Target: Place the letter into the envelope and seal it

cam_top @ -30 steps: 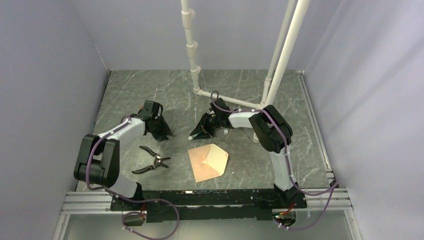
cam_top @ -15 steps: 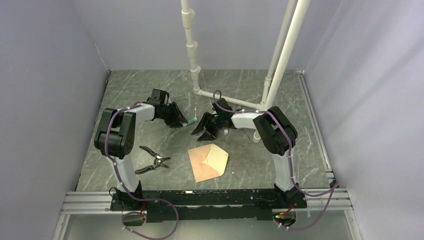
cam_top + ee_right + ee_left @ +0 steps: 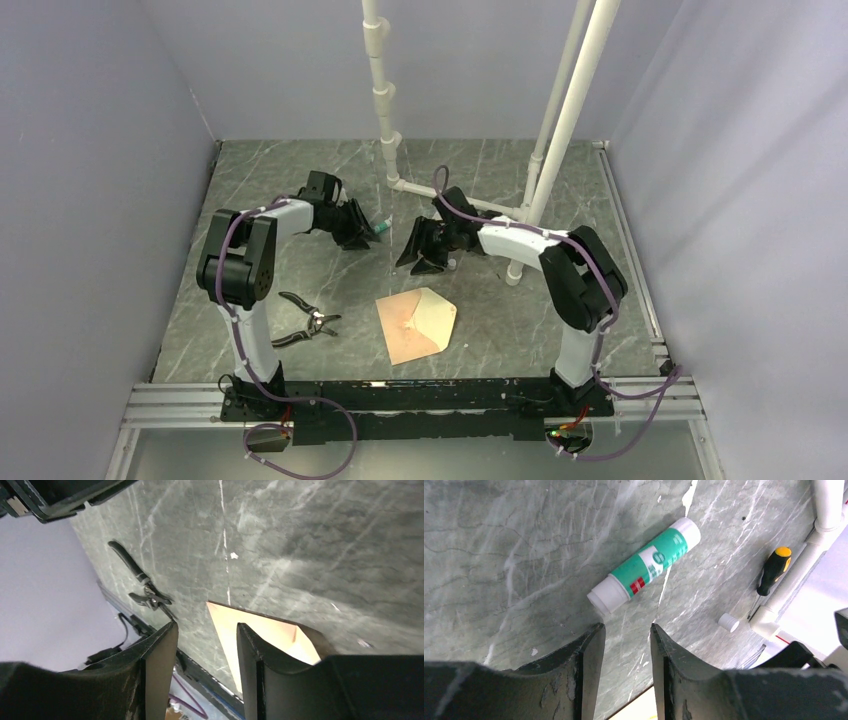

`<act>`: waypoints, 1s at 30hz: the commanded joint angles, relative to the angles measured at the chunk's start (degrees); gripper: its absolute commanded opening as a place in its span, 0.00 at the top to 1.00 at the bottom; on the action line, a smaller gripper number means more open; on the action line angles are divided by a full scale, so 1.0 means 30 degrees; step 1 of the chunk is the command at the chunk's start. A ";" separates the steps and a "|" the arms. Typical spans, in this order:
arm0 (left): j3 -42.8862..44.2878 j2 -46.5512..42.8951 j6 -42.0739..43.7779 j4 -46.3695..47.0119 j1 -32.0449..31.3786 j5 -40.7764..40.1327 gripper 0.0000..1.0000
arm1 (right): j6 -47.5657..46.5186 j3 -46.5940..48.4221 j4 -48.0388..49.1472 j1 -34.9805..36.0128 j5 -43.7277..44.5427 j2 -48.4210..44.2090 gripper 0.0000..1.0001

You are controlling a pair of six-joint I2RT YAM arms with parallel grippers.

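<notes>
One envelope (image 3: 417, 325) lay unmoved on the desk (image 3: 260, 180), near its front middle, pale inner face showing; the letter could not be told apart from it. Over the last second the left tool (image 3: 626, 630) had swung across to the glue stick (image 3: 646, 570), slightly parted and empty, suggesting sealing was near. The right tool (image 3: 206, 627) hovered alongside, likewise parted, holding nothing.

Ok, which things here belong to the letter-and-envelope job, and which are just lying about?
Job: envelope, flap open; glue stick, likely for sealing; letter cannot be told apart from the envelope.
Lying about: pliers; screwdriver; small white cap.
</notes>
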 commanded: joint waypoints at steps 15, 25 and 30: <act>0.5348 0.0282 0.3386 -0.3235 0.0368 -0.6475 0.41 | -0.5999 0.1025 -0.6009 0.2543 0.9808 -0.3140 0.51; 0.8867 0.4461 0.3510 -0.3105 0.0619 -0.4027 0.48 | -0.5441 -0.0202 -0.7408 0.2644 1.1328 -0.5954 0.52; 0.7871 0.4061 0.2825 -0.3077 0.0627 -0.3333 0.45 | -0.5056 -0.0551 -0.7822 0.2643 1.1088 -0.6451 0.52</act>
